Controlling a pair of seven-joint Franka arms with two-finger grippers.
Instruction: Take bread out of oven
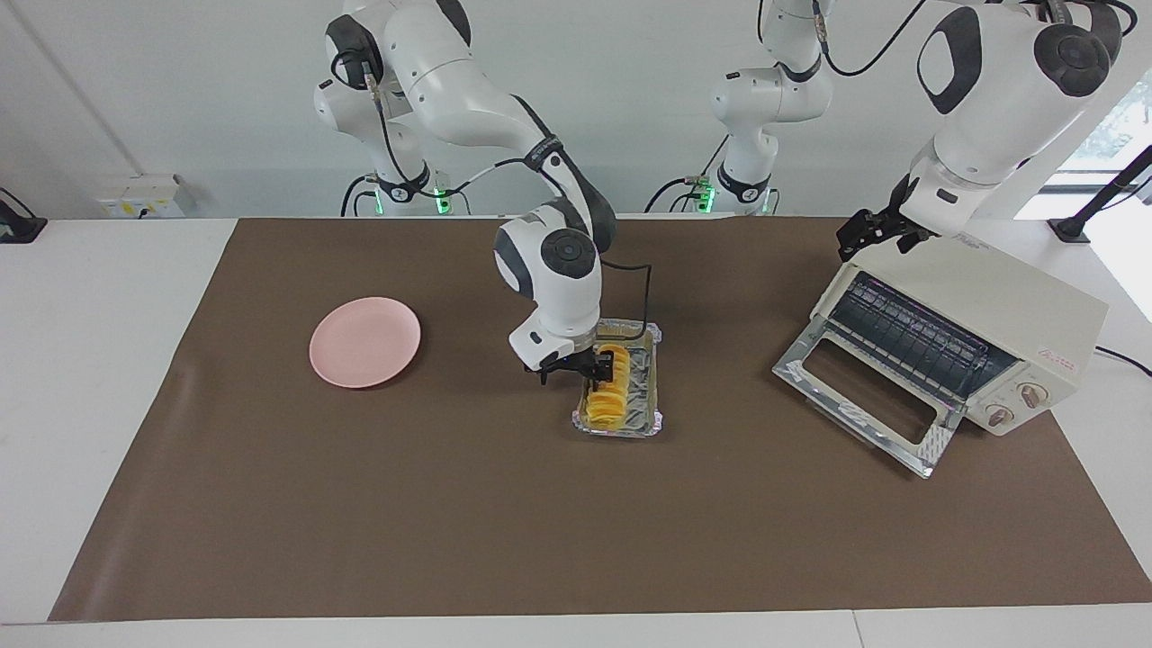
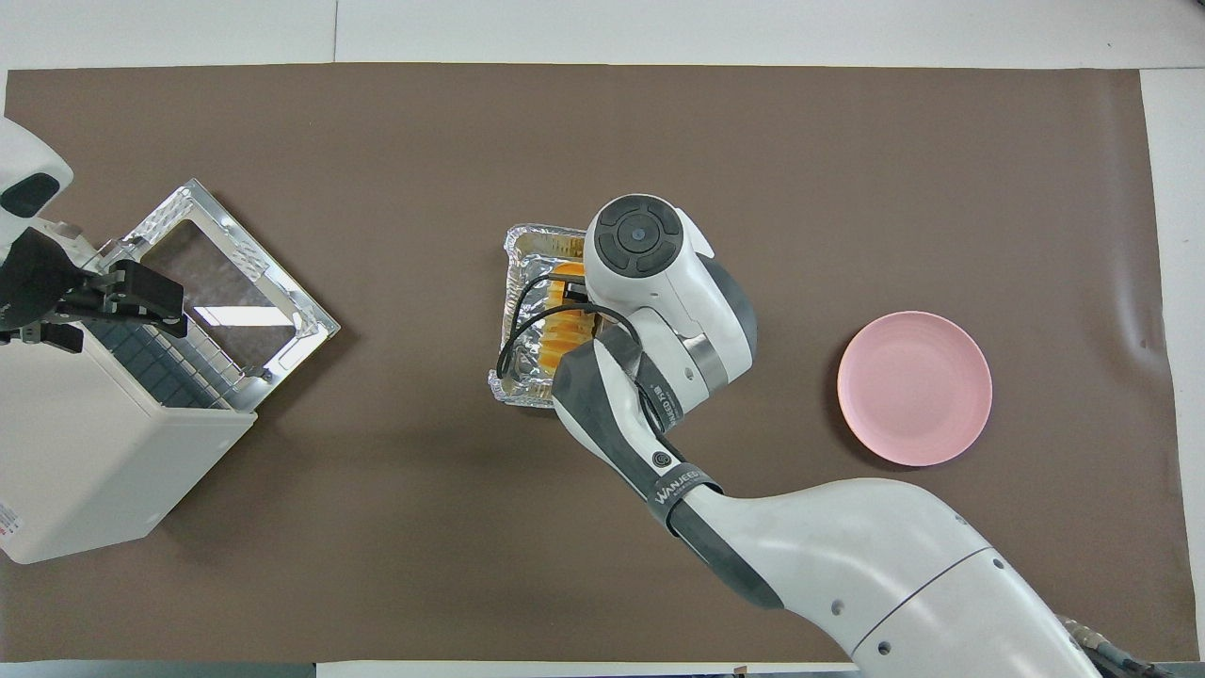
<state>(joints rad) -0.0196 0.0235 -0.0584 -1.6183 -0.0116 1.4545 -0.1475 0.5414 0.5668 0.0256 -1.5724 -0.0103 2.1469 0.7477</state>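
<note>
"WANJEED" on right arm (image 2: 682,490)

One bread (image 1: 608,387), one oven (image 1: 981,337), one plate (image 1: 364,341), one foil tray (image 1: 645,387).

Robotics lab, staged as a mock kitchen. Two white robot arms (image 1: 468,81) bolted at the far edge of a white table (image 1: 108,297), green status lights at their bases, black cables looped along the joints. Plain white wall, a socket box (image 1: 139,196) low on it. Brown mat (image 1: 450,504) laid as work surface; toaster oven (image 1: 981,333), pink plate (image 1: 364,341), foil tray (image 1: 643,387) as props
</note>
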